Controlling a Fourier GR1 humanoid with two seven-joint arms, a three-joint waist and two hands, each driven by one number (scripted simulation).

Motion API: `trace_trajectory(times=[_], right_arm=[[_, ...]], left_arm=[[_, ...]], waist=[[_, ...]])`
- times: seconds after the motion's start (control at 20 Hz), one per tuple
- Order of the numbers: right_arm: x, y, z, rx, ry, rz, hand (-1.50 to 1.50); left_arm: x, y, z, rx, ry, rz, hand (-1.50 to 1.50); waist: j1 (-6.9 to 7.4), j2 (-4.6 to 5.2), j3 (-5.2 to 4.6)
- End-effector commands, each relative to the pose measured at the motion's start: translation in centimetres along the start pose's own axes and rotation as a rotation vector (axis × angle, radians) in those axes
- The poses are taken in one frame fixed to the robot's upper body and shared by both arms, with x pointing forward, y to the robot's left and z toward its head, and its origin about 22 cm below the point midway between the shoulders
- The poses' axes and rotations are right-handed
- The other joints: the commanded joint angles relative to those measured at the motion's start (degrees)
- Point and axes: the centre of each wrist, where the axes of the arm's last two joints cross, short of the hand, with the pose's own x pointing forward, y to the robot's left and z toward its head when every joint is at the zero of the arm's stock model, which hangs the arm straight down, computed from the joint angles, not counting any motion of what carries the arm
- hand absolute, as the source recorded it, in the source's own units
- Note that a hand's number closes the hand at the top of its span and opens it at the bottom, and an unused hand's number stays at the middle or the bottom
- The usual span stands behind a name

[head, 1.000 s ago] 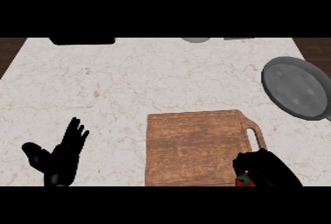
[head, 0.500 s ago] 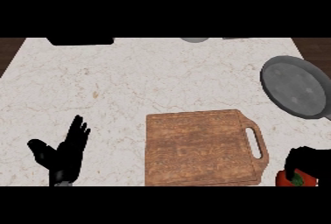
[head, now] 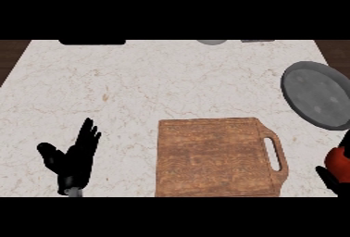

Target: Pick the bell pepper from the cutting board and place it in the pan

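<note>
— What do we have, biggest first?
— Our marble counter, the wooden cutting board, the grey pan at right.
— And our hands?
— Left hand rests open, fingers up. Right hand curls around the red bell pepper, right of the board.

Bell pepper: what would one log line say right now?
bell pepper: held, off cutting board | right robot hand: shut on pepper | pan: empty | left robot hand: resting open

A kitchen: a pale marble counter bears a wooden cutting board and a grey pan.
</note>
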Motion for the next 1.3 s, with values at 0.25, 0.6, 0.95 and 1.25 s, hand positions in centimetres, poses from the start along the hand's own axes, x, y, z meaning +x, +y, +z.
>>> trace_trajectory(times=[0.25,0.6,0.95,1.25], right_arm=[[-7.0,1.7,-6.4,-0.076,0.071,0.044,1.5],[-12.2,4.5,-11.4,-0.107,0.105,0.087,1.5],[-15.8,5.6,-13.5,-0.088,0.151,0.018,1.5],[-17.6,3.4,-13.4,0.056,0.326,0.135,-1.5]], left_arm=[[-0.6,-0.2,-0.3,-0.007,0.013,-0.014,0.0],[-0.3,0.1,-1.8,-0.04,0.009,-0.002,0.0],[0.9,-2.2,-1.5,-0.068,0.013,-0.024,0.0],[0.7,-1.7,-0.8,-0.102,0.001,-0.036,0.0]], waist=[[0.94,0.32,-0.05],[2.05,0.8,-0.01],[3.31,1.28,0.13],[6.1,2.12,0.2]])
